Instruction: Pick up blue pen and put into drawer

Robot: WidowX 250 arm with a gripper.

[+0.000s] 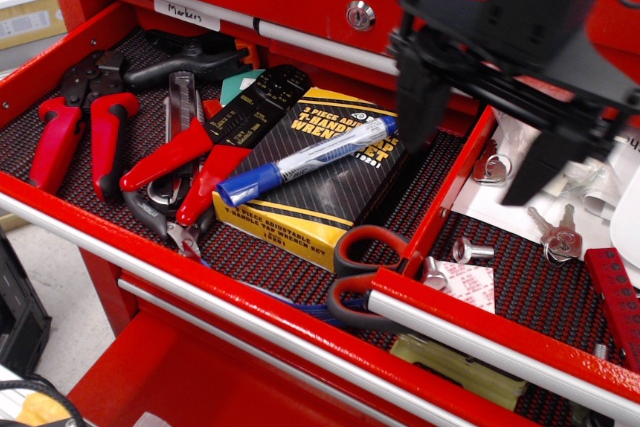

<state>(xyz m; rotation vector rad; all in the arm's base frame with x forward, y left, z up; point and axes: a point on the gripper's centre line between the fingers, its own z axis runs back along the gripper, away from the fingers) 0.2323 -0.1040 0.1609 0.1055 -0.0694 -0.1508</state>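
We are hovering our gripper (480, 142) with its jaws spread and empty, straddling the wall between the two drawers. The pen (305, 160) is lying at our 9 o'clock on the wrench box (320, 182), long axis running 8 to 2 o'clock, blue cap low. The drawer (520, 277) is sitting below us, at 5 o'clock.

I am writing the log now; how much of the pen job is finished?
Done: nothing; the blue pen lies on the wrench box. In hand: the open, empty gripper hangs right of it. Left: grasp, carry, put it in the drawer.
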